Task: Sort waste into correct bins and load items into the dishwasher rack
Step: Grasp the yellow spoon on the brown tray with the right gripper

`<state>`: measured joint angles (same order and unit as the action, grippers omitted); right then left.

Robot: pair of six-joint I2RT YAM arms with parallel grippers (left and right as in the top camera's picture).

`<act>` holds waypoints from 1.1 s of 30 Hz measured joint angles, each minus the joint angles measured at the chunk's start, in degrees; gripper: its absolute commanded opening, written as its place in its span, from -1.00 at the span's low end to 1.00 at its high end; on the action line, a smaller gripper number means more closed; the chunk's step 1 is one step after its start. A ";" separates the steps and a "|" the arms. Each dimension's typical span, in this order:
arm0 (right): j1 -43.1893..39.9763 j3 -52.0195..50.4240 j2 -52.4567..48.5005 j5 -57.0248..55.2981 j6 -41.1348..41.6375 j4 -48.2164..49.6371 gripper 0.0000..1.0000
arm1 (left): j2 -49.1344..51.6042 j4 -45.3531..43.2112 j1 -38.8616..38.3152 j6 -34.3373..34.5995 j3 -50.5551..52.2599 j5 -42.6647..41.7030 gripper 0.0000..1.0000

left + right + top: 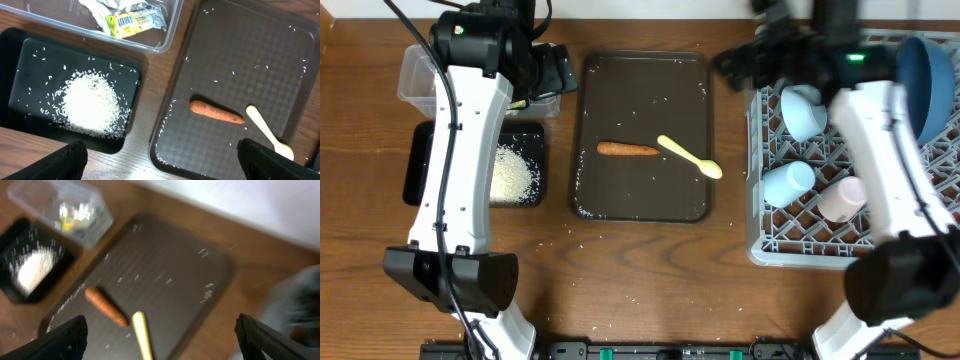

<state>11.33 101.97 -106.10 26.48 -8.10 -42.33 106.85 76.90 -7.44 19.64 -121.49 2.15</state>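
Now both pincers stand spread wide. The left pincer (167, 162) hangs over the table's left side, with the carrot (216, 112) just to its right on the brown tray (240, 60), close beside the spoon (267, 132). Rice (92, 105) lies in the black tray (131, 75) to its left. The wrapper (135, 22) sits in the tub (170, 30). The right pincer (167, 340) hovers by the rack (790, 245) at the right edge, well apart from the carrot.
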 measured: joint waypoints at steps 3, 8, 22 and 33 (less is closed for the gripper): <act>5.14 -0.04 -2.03 -5.64 0.24 -1.57 0.84 | 0.00 0.00 0.00 0.00 0.00 0.00 0.96; 12.72 -0.07 -4.26 -15.65 -0.28 -6.21 0.71 | 0.00 0.00 0.00 0.00 0.00 0.00 0.96; 15.54 -0.11 -17.68 -20.09 -6.71 -18.58 0.41 | 0.00 0.00 0.00 0.00 0.00 0.00 0.96; 15.47 -0.11 -24.11 -19.98 -9.31 -18.51 -0.16 | 0.00 0.00 0.00 0.00 0.00 0.00 0.96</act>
<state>26.81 101.86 -130.21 6.50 -17.41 -60.84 106.85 76.90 -7.44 19.64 -121.49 2.15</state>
